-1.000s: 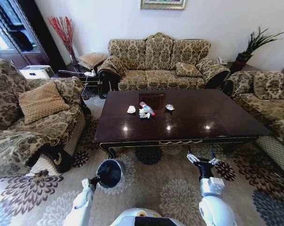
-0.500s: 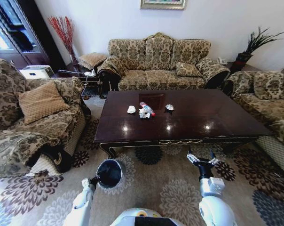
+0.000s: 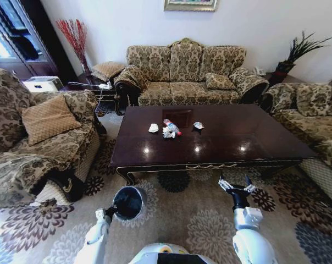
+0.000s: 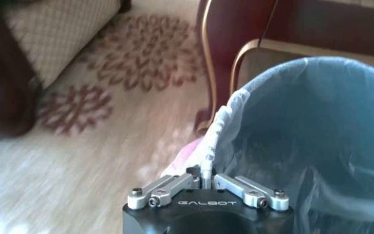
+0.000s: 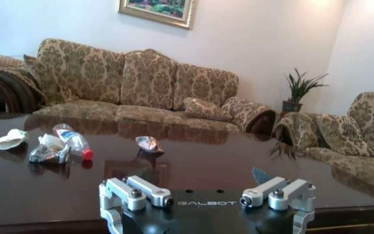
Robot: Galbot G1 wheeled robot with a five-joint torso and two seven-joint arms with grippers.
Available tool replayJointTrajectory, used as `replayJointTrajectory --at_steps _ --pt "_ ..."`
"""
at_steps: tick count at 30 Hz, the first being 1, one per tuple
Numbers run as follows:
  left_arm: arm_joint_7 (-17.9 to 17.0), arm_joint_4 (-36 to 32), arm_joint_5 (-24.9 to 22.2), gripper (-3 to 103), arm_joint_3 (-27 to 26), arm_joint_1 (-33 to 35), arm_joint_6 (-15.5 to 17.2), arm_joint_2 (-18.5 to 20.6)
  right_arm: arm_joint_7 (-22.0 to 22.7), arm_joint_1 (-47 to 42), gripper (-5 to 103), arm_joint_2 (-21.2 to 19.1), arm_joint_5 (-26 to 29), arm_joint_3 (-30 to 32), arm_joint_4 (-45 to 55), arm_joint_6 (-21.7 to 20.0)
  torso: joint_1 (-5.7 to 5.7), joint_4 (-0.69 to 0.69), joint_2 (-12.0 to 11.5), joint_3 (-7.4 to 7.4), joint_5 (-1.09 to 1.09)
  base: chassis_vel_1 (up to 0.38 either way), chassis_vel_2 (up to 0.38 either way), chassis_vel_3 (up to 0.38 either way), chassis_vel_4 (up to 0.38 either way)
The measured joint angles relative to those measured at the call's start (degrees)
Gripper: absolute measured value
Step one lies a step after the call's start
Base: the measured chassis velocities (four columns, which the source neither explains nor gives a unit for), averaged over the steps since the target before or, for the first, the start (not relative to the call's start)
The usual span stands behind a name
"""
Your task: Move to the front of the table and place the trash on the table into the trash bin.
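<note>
The dark reddish-brown table (image 3: 237,137) stands ahead of me. Near its middle lies the trash: a white paper wad (image 3: 153,127), a crumpled scrap (image 3: 168,133), a small clear bottle (image 3: 172,126) with a red cap, and a silvery wrapper (image 3: 198,125). The right wrist view looks across the tabletop at the wad (image 5: 6,139), the bottle (image 5: 74,142) and the wrapper (image 5: 149,144). My left gripper (image 3: 108,212) is low on my left, shut on the bag-lined rim of the trash bin (image 3: 127,202). In its own view the left gripper (image 4: 206,179) pinches that rim beside the trash bin (image 4: 317,146). My right gripper (image 3: 236,186) hangs open before the table's front edge, and the right gripper (image 5: 206,194) holds nothing.
Patterned sofas ring the table: one behind it (image 3: 182,71), an armchair at the left (image 3: 39,137), another at the right (image 3: 314,115). A carved table leg (image 4: 216,58) stands close by the bin. Floral carpet (image 3: 182,214) lies between me and the table.
</note>
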Motion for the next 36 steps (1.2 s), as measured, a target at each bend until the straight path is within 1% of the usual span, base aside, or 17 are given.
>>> replayJointTrajectory --at_steps 1,2,3,5,6,9,14,19,23,24,25,27,28,30,33,34,36 --pt "0.17 -0.29 0.01 0 -0.19 0.97 -0.09 0.03 0.00 0.00 100 0.00 0.00 0.00 0.00 0.00 0.00 0.07 0.00 0.01 0.03 0.000 0.000 0.000 0.000" --pt "1.07 -0.80 -0.13 0 -0.54 2.30 -0.33 0.11 -0.01 0.01 100 0.00 0.00 -0.02 0.00 0.00 -0.01 0.06 0.00 0.00 0.01 0.038 0.034 0.020 0.063" --pt "1.07 -0.80 -0.13 0 -0.54 2.30 -0.33 0.11 -0.01 0.01 100 0.00 0.00 -0.02 0.00 0.00 -0.01 0.06 0.00 0.00 0.01 0.038 0.034 0.020 0.063" --pt "2.05 -1.23 -0.19 0 -0.72 2.89 -0.49 0.15 -0.01 0.00 100 0.00 0.00 -0.01 0.01 0.00 -0.02 -0.01 0.01 0.00 -0.06 0.019 -0.002 0.007 0.032" --pt "2.78 -2.03 -0.09 0 -0.93 3.30 -0.57 0.30 -0.01 -0.01 100 0.00 0.00 -0.01 0.01 0.00 -0.01 -0.06 0.01 0.00 -0.04 0.000 0.000 0.000 0.000" --pt "3.08 -3.18 -0.23 0 -1.27 3.77 -0.84 0.43 -0.01 0.00 100 0.00 0.00 -0.01 0.00 0.00 -0.01 -0.05 0.01 0.00 -0.02 0.000 0.000 0.000 0.000" --pt "2.60 -5.44 -0.84 0 -2.11 4.87 -1.56 0.67 -0.01 0.00 100 0.00 0.00 -0.01 0.00 0.00 0.00 0.00 0.01 0.00 -0.03 0.000 0.000 0.000 0.000" --pt "1.41 -6.67 -1.63 0 -3.31 4.79 -3.34 1.65 -0.01 0.00 100 0.00 0.00 -0.01 0.00 0.00 0.00 -0.01 0.01 0.00 -0.05 0.000 0.000 0.000 0.000" --pt "0.95 -7.81 -3.04 0 -4.63 4.47 -3.87 3.06 0.00 0.00 100 0.00 0.00 -0.01 0.00 0.00 0.00 -0.02 0.00 0.00 -0.03 0.000 0.000 0.000 0.000" --pt "0.86 -9.43 -4.70 0 -5.20 4.79 -3.63 4.24 0.00 0.00 100 0.00 0.00 -0.01 0.00 0.00 0.00 -0.02 0.00 0.00 -0.03 0.000 0.000 0.000 0.000" --pt "0.86 -9.43 -4.70 0 -5.20 4.79 -3.63 4.24 0.00 0.00 100 0.00 0.00 -0.01 0.00 0.00 0.00 -0.02 0.00 0.00 -0.03 0.000 0.000 0.000 0.000" --pt "0.57 -13.73 -7.52 0 -5.73 6.43 -2.05 5.87 0.00 0.00 100 0.00 0.00 -0.02 0.00 0.00 0.00 -0.02 0.01 0.00 -0.01 0.000 0.000 0.000 0.000" --pt "0.74 -16.19 -8.67 0 -6.42 7.43 -1.27 6.24 0.00 0.00 100 0.00 0.00 -0.01 0.00 0.00 0.00 -0.02 0.00 0.00 -0.04 0.000 0.000 0.000 0.000" --pt "0.85 -17.55 -9.19 0 -6.89 7.95 -0.76 6.32 0.00 0.00 100 0.00 0.00 -0.01 -0.01 0.00 0.00 -0.02 0.01 0.00 -0.05 0.000 0.000 0.000 0.000" --pt "0.51 -26.15 -11.01 0 -10.52 12.02 2.60 7.01 0.00 0.00 100 0.00 0.00 -0.01 0.00 0.00 0.00 -0.02 0.01 0.00 -0.02 0.000 0.000 0.000 0.000" --pt "0.51 -26.15 -11.01 0 -10.52 12.02 2.60 7.01 0.00 0.00 100 0.00 0.00 -0.01 0.00 0.00 0.00 -0.02 0.01 0.00 -0.02 0.000 0.000 0.000 0.000" --pt "0.53 -30.08 -11.55 0 -12.48 14.29 3.81 7.81 0.00 0.00 100 0.00 0.00 -0.01 -0.01 -0.01 0.00 -0.01 0.00 0.00 -0.01 0.000 0.000 0.000 0.000"
